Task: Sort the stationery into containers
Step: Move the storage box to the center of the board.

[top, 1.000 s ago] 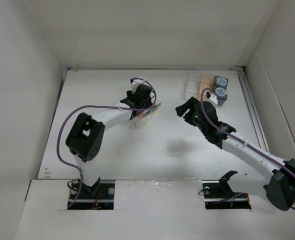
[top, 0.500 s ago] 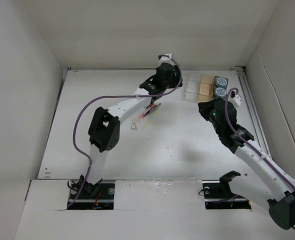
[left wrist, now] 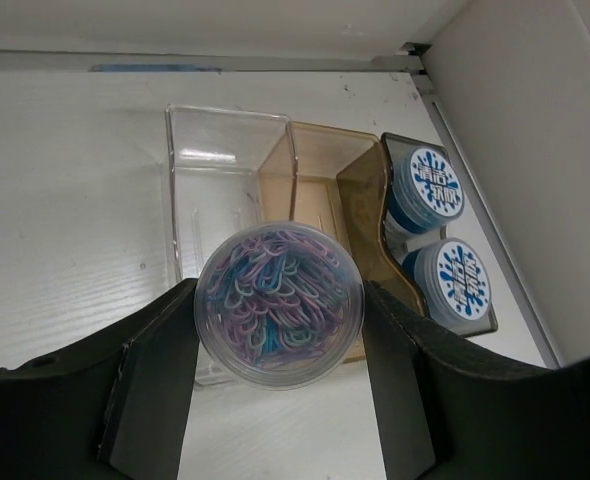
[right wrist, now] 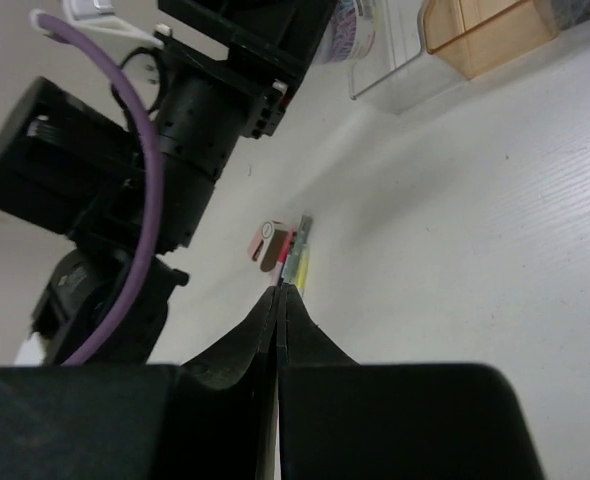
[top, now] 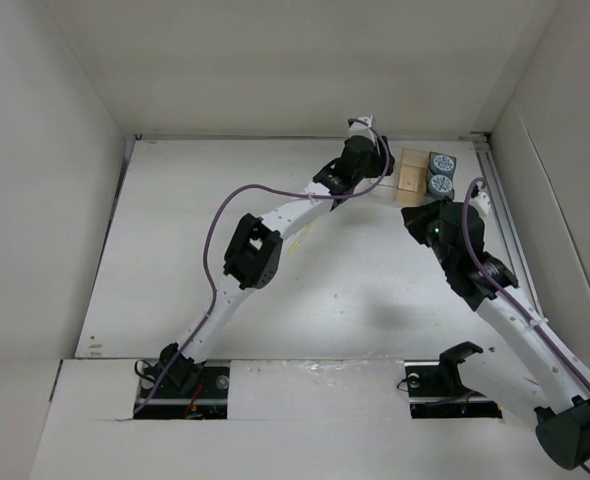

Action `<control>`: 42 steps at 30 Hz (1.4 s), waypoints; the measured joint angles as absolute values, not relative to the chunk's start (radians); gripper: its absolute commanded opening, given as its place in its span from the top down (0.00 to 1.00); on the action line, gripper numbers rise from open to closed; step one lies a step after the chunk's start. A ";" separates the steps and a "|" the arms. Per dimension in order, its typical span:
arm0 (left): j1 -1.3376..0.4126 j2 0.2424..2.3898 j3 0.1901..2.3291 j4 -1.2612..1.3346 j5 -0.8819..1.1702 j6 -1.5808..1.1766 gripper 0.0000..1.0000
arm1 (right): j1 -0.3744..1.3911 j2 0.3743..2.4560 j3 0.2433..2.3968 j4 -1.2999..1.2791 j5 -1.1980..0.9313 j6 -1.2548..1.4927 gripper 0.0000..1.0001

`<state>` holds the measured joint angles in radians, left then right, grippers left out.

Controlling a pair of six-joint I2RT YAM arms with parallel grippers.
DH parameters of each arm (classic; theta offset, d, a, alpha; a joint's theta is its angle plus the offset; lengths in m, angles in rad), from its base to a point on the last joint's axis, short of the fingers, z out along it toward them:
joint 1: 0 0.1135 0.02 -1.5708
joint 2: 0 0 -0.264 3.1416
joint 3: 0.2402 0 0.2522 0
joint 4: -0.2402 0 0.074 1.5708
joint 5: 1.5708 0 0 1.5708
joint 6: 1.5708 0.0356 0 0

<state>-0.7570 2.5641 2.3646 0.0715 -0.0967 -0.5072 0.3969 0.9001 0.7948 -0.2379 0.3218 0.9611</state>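
Observation:
My left gripper (left wrist: 278, 335) is shut on a clear round pot (left wrist: 278, 303) full of coloured paper clips. It hangs over the near end of the clear compartment (left wrist: 215, 170) of the containers. Beside that sit the tan compartment (left wrist: 320, 175) and the dark one (left wrist: 370, 195), which holds two blue-and-white rolls (left wrist: 425, 188) (left wrist: 457, 283). In the top view the left gripper (top: 370, 160) is at the organiser's clear section. My right gripper (right wrist: 278, 292) is shut and empty, pointing toward the pens (right wrist: 297, 262) and a beige block (right wrist: 267, 245) lying on the table.
The organiser stands at the table's far right corner, close to the back wall and the right rail (left wrist: 475, 190). My left arm (top: 275, 225) stretches diagonally across the table, over the pens. The right arm (top: 465, 255) is just in front of the organiser.
My left arm has swung from the table's middle to the far right, carrying the pot to the organiser. The right gripper has shut and drawn back to the right.

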 measured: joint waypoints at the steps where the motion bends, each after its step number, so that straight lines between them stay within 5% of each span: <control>1: -0.755 2.583 2.379 0.087 -0.097 -0.509 0.68 | 0.393 0.887 0.795 -0.240 0.319 0.961 0.97; 16: -0.751 2.645 2.385 0.226 -0.078 -0.512 0.65 | 0.367 0.794 0.784 -0.235 0.261 0.961 0.96; 34: -0.760 2.479 2.023 0.299 -0.053 -0.466 0.74 | 0.361 0.763 0.768 -0.233 0.226 0.961 0.92; 40: -0.767 2.420 2.016 0.204 -0.067 -0.442 0.52 | 0.361 0.744 0.768 -0.232 0.217 0.961 0.92; 42: -0.769 2.421 2.050 0.163 -0.083 -0.434 0.52 | 0.361 0.745 0.768 -0.232 0.211 0.961 0.92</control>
